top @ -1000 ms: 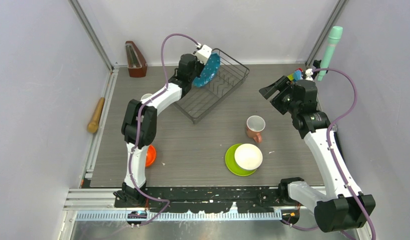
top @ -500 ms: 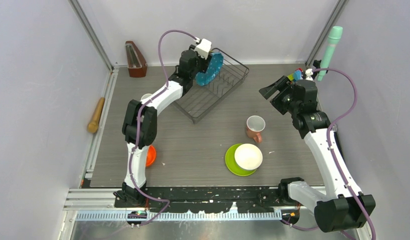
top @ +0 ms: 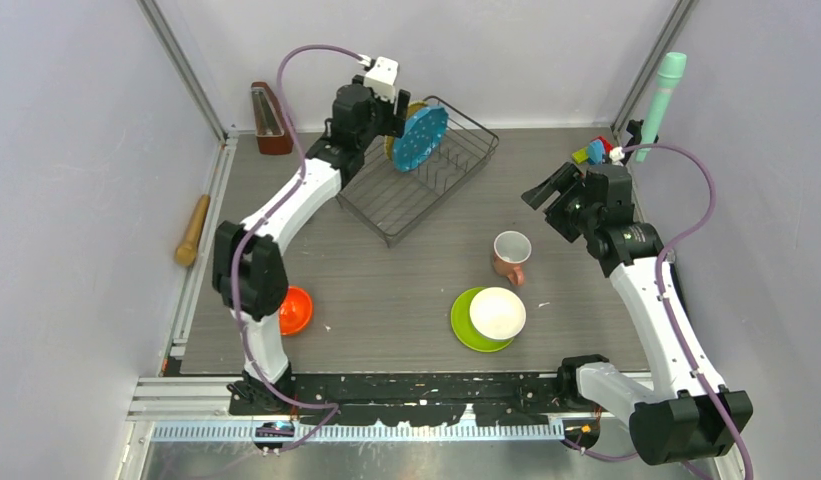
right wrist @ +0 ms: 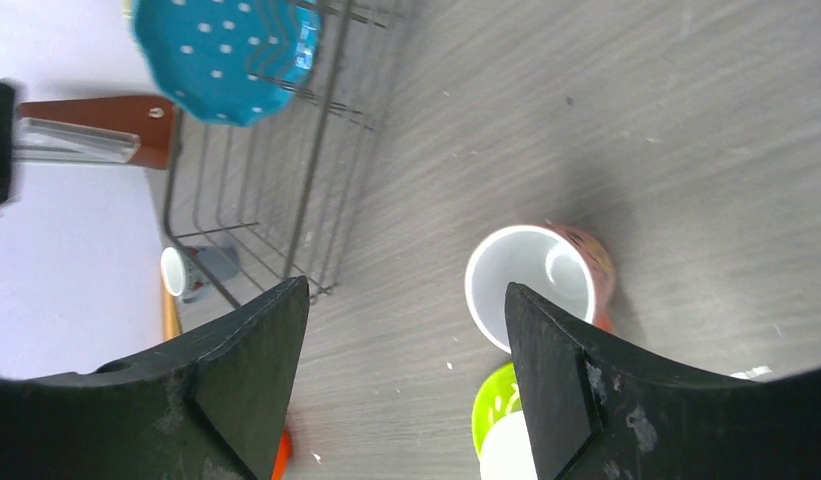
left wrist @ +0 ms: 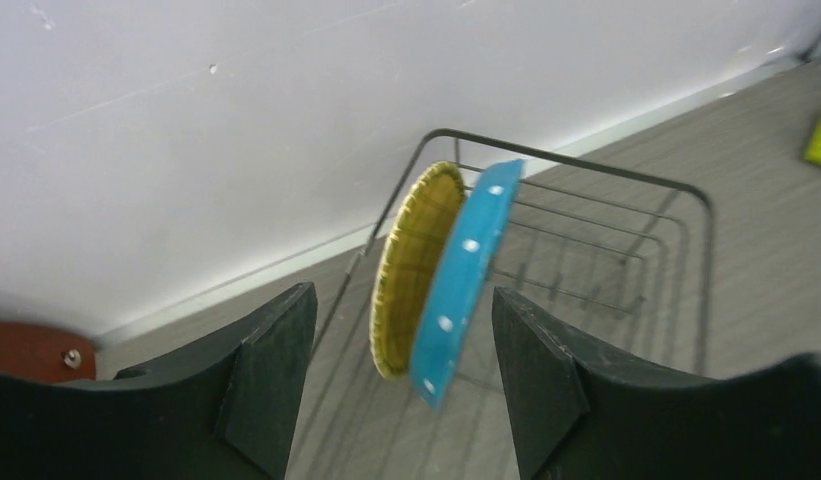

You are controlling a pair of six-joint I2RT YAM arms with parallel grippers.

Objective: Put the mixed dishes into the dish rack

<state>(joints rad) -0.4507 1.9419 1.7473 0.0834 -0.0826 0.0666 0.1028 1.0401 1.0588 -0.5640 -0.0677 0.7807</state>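
The dark wire dish rack (top: 406, 205) stands at the back centre. The teal-blue plate (top: 422, 137) stands on edge in it, next to the round yellow woven plate (left wrist: 414, 262). My left gripper (top: 378, 112) is open and empty, just left of both plates and clear of them (left wrist: 401, 300). My right gripper (top: 543, 187) is open and empty above the table, right of the rack (right wrist: 406, 290). The salmon-pink mug (top: 510, 254) stands upright. The white bowl (top: 497, 312) sits on the lime green plate (top: 462, 325). The orange bowl (top: 295, 310) lies front left. The grey-blue mug (right wrist: 186, 272) is just left of the rack.
A wooden metronome (top: 271, 118) stands back left. A wooden roller (top: 193, 230) lies beside the left rail. Coloured toy blocks (top: 594, 152) and a mint green cylinder (top: 662, 100) are back right. Grey walls close in the sides and back.
My left gripper has let go of the teal-blue plate, which now stands in the rack, and has drawn back up and to the left. The right gripper has shifted slightly.
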